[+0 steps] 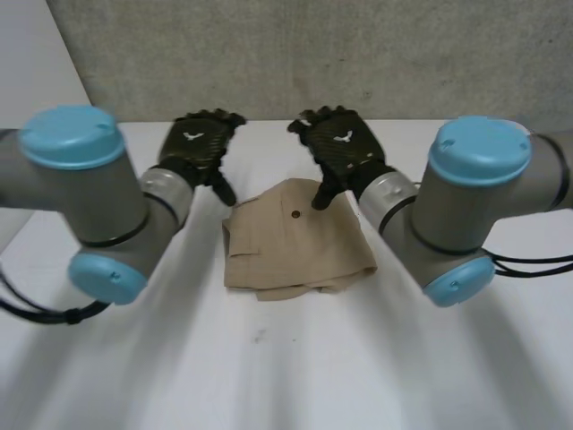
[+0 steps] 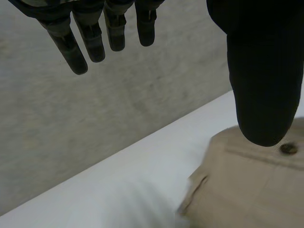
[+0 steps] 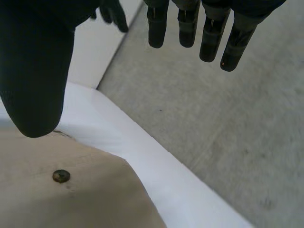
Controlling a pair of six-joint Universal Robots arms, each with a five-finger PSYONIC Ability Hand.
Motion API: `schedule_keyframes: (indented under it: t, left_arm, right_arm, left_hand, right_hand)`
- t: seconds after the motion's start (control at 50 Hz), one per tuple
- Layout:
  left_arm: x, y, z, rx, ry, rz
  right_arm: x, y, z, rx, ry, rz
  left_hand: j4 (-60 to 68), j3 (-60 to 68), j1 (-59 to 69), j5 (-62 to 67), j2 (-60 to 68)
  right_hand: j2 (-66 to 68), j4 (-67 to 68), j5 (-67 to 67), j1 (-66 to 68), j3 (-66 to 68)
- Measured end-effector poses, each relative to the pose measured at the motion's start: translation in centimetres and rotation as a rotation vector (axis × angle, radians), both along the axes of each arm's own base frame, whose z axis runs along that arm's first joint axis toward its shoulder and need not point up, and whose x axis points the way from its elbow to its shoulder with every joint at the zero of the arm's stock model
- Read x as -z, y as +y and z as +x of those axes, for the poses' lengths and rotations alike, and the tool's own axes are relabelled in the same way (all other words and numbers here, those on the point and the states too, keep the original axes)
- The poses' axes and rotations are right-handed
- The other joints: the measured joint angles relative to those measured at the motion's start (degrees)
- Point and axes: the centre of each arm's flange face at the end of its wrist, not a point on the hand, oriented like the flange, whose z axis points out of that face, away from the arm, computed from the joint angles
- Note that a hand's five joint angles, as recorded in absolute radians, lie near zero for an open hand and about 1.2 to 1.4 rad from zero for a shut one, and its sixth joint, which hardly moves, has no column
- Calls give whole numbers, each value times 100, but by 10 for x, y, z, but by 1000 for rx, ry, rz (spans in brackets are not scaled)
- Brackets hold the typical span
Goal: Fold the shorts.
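The tan shorts lie folded into a compact bundle in the middle of the white table, a dark button facing up near their far edge. My left hand hovers open beyond the bundle's far left corner, fingers straight, thumb above the cloth. My right hand hovers open over the far right edge, thumb tip well above the fabric beside the button. Its fingers are straight, its thumb over the cloth. Neither hand holds anything.
A grey wall rises behind the table's far edge. A small dark speck lies on the table in front of the shorts. Both arms' elbows flank the bundle on either side.
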Motion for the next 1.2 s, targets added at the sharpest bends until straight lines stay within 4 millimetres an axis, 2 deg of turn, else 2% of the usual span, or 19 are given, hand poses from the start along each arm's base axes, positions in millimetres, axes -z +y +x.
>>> schedule_keyframes:
  t: [0.1, 0.14, 0.26, 0.3, 0.32, 0.52, 0.66, 0.74, 0.8, 0.86, 0.88, 0.94, 0.96, 0.98, 1.0, 1.02, 1.04, 1.14, 1.2]
  left_arm:
    - [23, 0, -26, 70, 14, 61]
    - [41, 2, -34, 84, -2, 112]
    - [81, 8, -36, 46, -83, 239]
    - [81, 8, -36, 46, -83, 239]
    - [91, 9, -32, 15, -116, 273]
    - [93, 6, -24, -26, -147, 290]
    - [96, 6, -24, -20, -156, 292]
    - [99, 8, -25, -14, -162, 300]
    - [96, 10, -26, -10, -160, 297]
    - [74, 12, -27, -7, -134, 260]
    - [67, 12, -27, -7, -126, 248]
    - [20, 14, -22, -16, -67, 164]
    - [13, 15, -21, -18, -59, 153]
    - [-11, 17, -15, -26, -28, 108]
    - [-24, 18, -12, -32, -12, 83]
    - [-48, 20, -4, -48, 19, 36]
    - [-64, 21, 3, -61, 40, 4]
    - [-131, 32, 45, -141, 116, -113]
    - [-147, 42, 60, -166, 120, -116]
  right_arm:
    - [13, -15, -8, 3, -7, 141]
    - [29, -22, -10, 3, 23, 223]
    - [67, -33, -16, 25, 99, 378]
    - [67, -33, -16, 25, 99, 378]
    - [80, -38, -21, 46, 122, 421]
    - [89, -49, -36, 121, 153, 452]
    - [90, -49, -37, 129, 166, 462]
    - [86, -47, -35, 121, 167, 453]
    - [75, -45, -34, 113, 161, 428]
    - [39, -42, -35, 111, 126, 340]
    - [33, -42, -35, 113, 119, 325]
    - [-11, -40, -42, 162, 55, 200]
    - [-18, -39, -43, 174, 44, 179]
    - [-37, -38, -49, 214, 11, 120]
    - [-52, -36, -53, 247, -16, 75]
    - [-73, -32, -62, 302, -56, 12]
    - [-83, -30, -66, 332, -77, -19]
    - [-135, -7, -98, 487, -175, -144]
    - [-143, 2, -109, 516, -171, -140]
  left_hand:
    - [166, 135, 226, 5, 180]
    - [304, 258, 366, 152, 306]
    - [415, 359, 449, 312, 404]
    - [415, 359, 449, 312, 404]
    - [415, 359, 449, 312, 404]
    - [415, 359, 449, 312, 404]
    - [415, 359, 449, 311, 404]
    - [414, 359, 449, 310, 404]
    - [411, 358, 444, 306, 400]
    - [377, 324, 422, 273, 374]
    - [338, 304, 404, 234, 345]
    - [244, 235, 337, 116, 250]
    - [191, 184, 287, 57, 190]
    - [156, 157, 255, 24, 160]
    - [128, 140, 245, 3, 133]
    - [128, 140, 245, 3, 133]
    - [123, 138, 245, 0, 129]
    - [123, 138, 245, 0, 129]
    - [122, 138, 245, -1, 128]
  right_hand:
    - [0, 0, 0, 1, 0]
    - [0, 0, 0, 1, 0]
    - [0, 0, 0, 1, 0]
    - [0, 0, 0, 1, 0]
    - [0, 0, 0, 1, 0]
    - [0, 0, -3, 1, 0]
    - [0, 0, -3, 1, 0]
    - [0, 0, -3, 1, 0]
    - [0, 0, -15, 1, 0]
    - [0, 0, -27, 1, 0]
    - [0, 0, -27, 1, 0]
    - [0, 0, -27, 1, 0]
    - [0, 0, -27, 1, 0]
    - [0, 0, -27, 1, 0]
    - [0, 0, -27, 1, 0]
    - [0, 0, -27, 1, 0]
    - [0, 0, -27, 1, 0]
    - [0, 0, -27, 1, 0]
    - [0, 0, -27, 1, 0]
